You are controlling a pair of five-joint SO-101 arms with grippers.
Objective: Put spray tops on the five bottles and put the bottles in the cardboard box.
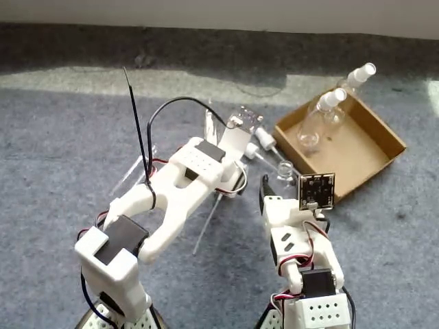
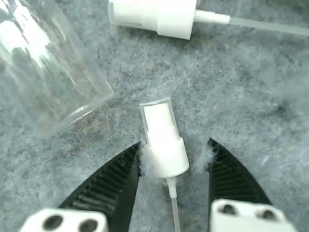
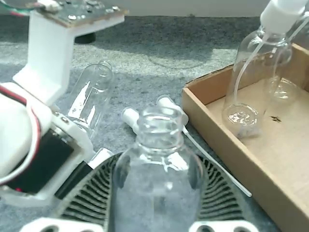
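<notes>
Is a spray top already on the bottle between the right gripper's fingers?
No, the clear bottle in the right gripper shows a bare, open neck with nothing fitted onto it.

No text, label, number or sign can be read on anything here.

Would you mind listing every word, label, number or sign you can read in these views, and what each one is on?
No text can be read in any view.
The brown cardboard box: plain, no print shows.
The clear plastic bottles and white spray tops: no labels.
The small dark circuit board on the right arm's wrist: marks too small to read.
</notes>
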